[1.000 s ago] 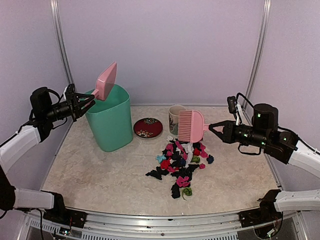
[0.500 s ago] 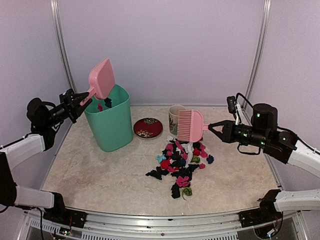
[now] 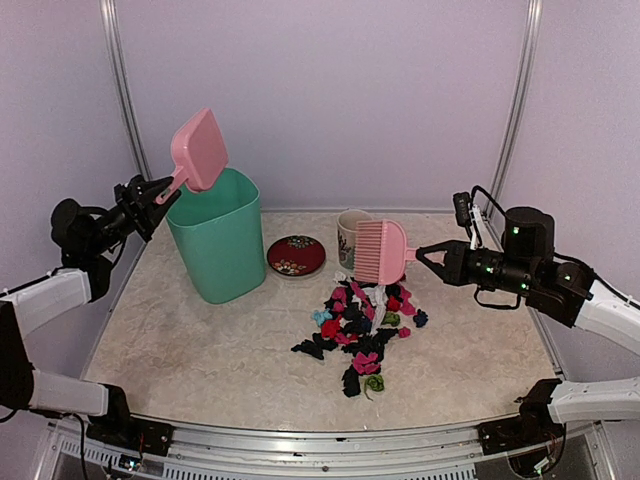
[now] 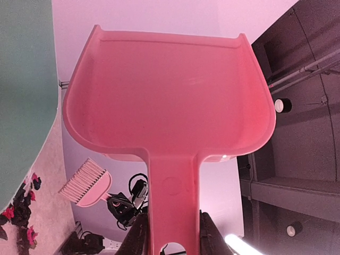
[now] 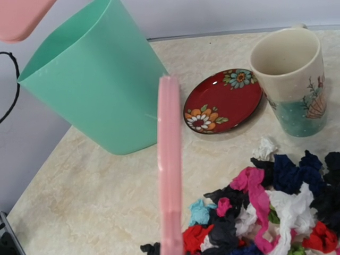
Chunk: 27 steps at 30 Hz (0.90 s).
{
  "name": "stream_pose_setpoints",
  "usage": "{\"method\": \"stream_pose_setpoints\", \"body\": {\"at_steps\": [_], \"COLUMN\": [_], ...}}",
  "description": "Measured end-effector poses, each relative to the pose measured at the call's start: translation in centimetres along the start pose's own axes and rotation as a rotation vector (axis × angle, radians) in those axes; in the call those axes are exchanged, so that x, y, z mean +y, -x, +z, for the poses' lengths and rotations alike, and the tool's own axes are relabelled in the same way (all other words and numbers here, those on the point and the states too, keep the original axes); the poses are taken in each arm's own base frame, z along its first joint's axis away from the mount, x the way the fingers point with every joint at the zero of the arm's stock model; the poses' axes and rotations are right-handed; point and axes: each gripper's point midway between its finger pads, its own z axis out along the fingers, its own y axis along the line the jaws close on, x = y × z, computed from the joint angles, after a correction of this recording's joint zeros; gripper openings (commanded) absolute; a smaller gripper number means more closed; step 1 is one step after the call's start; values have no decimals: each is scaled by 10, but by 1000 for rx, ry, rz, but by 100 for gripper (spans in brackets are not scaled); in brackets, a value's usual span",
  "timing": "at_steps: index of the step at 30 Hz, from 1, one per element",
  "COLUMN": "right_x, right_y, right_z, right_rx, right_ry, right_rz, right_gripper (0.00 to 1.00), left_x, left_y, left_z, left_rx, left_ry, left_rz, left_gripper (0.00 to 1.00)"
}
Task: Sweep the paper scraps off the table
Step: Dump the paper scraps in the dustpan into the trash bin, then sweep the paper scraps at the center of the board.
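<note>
The paper scraps (image 3: 360, 325) lie in a mixed black, red, pink and white heap right of the middle of the table (image 3: 200, 340); they also show in the right wrist view (image 5: 265, 212). My left gripper (image 3: 160, 192) is shut on the handle of the pink dustpan (image 3: 198, 150), which it holds tilted above the green bin (image 3: 215, 245). In the left wrist view the pan (image 4: 170, 95) looks bare, its handle between the fingers (image 4: 139, 234). My right gripper (image 3: 425, 254) is shut on the pink brush (image 3: 380, 250), which hangs just behind the heap, seen edge-on (image 5: 170, 159).
A red flowered plate (image 3: 296, 255) lies between the bin and a patterned cup (image 3: 350, 235), both just behind the scraps. The bin stands at the table's back left. Purple walls close in the back and sides; a metal rail runs along the front edge.
The left arm has raised the dustpan higher over the bin and tipped it steeper; bits seen dropping at the bin's mouth half a second ago are gone. The right arm and brush have not moved.
</note>
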Motion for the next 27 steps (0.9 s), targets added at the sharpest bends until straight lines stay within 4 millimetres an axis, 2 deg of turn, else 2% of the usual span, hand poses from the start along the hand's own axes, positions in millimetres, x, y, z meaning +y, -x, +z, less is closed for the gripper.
{"method": "stream_pose_setpoints", "body": {"at_steps": [4,9,12,15,20,24,27], "right_x": [0,8,15,18,27,30,35], "right_y": [0,-3,-9,-25,-64,-98,-117], "right_z": [0,-1,5,17,41,61,76], "right_rx": [0,17,52,115,253,375,446], "right_ry": [1,43,93,118,161,177,192], "right_rz": [0,-5,-6,3,29,66,96], "right_gripper": [0,0,0,0,0,0,0], "left_x": [-12,-38,-42,-39,-33,-24,-14], "left_y": [1,-12,-19,-26,-44,-62,-70], "left_z": [5,7,9,13,20,17,13], "left_rx": [-1,17,32,51,83,114,123], "left_ry": [37,67,105,166,258,324,384], "left_rz": [82,263,347,417,549,647,705], "left_gripper": [0,0,0,0,0,0,0]}}
